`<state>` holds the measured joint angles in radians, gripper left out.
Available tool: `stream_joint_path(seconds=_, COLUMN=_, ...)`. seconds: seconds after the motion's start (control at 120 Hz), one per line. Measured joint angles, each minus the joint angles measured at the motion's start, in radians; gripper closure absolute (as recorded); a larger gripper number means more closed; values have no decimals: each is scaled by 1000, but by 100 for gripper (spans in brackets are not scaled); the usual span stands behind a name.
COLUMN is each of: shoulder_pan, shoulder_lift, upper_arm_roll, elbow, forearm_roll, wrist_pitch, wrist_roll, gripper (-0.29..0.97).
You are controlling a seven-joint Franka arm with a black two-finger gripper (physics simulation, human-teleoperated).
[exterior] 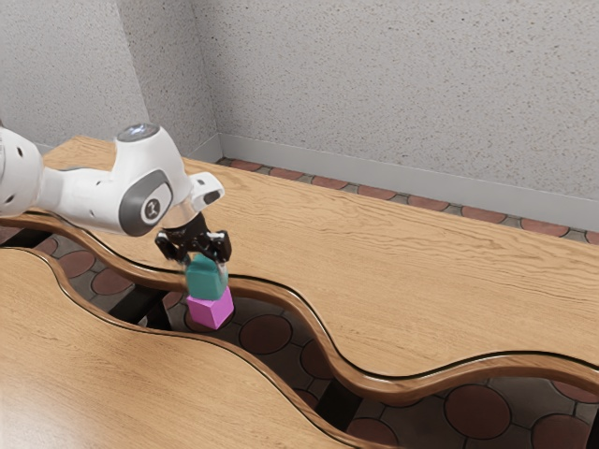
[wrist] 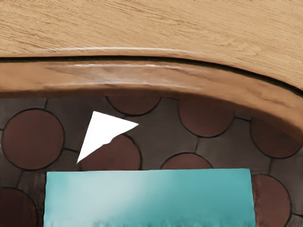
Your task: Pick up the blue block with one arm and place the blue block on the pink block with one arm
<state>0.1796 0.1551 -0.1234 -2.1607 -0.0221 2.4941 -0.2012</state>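
In the exterior view the blue block [exterior: 205, 275], teal in colour, is between the black fingers of my gripper [exterior: 205, 269], which is shut on it. Directly under it stands the pink block [exterior: 211, 308], in the gap between the two wavy wooden table tops. The blue block's underside is at the pink block's top face; I cannot tell whether they touch. In the wrist view the blue block [wrist: 149, 196] lies blurred just under my hand and hides the pink block.
The far table top [exterior: 393, 253] has a curved raised rim [wrist: 142, 78] close behind the blocks. The near table top [exterior: 84, 365] lies in front. Between them shows a dark floor with round brown tiles [exterior: 267, 334]. A white triangular patch [wrist: 102, 132] appears over the floor.
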Motion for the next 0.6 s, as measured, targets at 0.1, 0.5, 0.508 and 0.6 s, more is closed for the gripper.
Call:
stream_joint_path(seconds=0.1, shoulder_pan=2, shoulder_lift=-42, upper_arm_roll=-2, elbow=1, forearm_roll=3, wrist_pitch=1, wrist_roll=-3, gripper=12)
stream_joint_path(seconds=0.5, shoulder_pan=13, shoulder_lift=-346, upper_arm_roll=92, elbow=402, forearm_roll=97, wrist_pitch=-600, wrist_roll=60, gripper=2)
stream_joint_path(seconds=0.508, shoulder_pan=13, shoulder_lift=-347, upper_arm_roll=92, elbow=400, forearm_roll=98, wrist_pitch=-607, wrist_roll=61, gripper=2)
stream_joint_path(seconds=0.6, shoulder_pan=12, shoulder_lift=-348, upper_arm_roll=96, elbow=382, forearm_roll=109, wrist_pitch=-669, wrist_roll=76, gripper=1)
